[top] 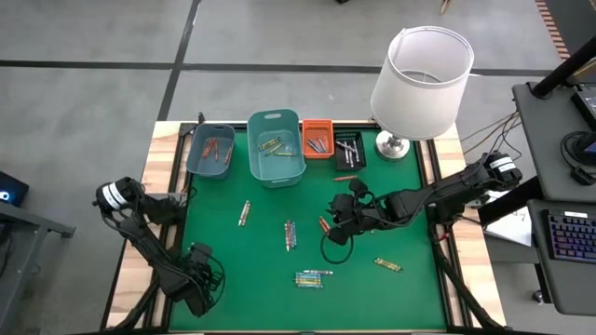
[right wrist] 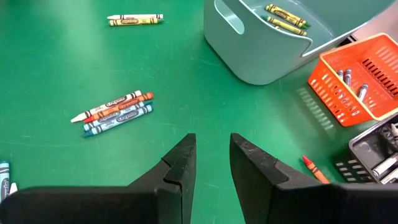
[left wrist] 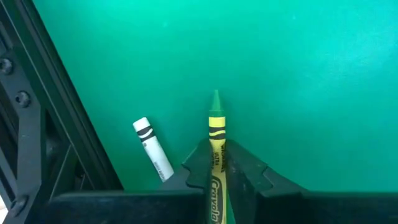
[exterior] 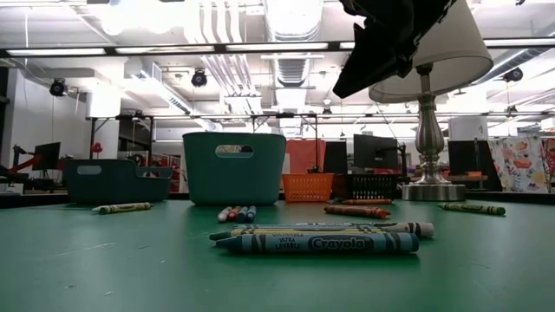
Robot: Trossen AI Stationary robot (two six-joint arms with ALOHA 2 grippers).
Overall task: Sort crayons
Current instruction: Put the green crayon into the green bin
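A: Near the worktop's front-left corner the left gripper [left wrist: 217, 163] pinches a yellow-green crayon [left wrist: 216, 134], a white crayon [left wrist: 153, 149] just beside it

B: Lift straight, clear that one. The right gripper [right wrist: 212, 160] hangs mid-worktop, narrowly parted, empty; the teal bin [top: 276, 146] at the back edge takes yellow-greens

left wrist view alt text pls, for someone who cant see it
The left pincer is shut on a yellow-green crayon, its tip pointing away over the green mat. A white crayon lies on the mat just beside it.
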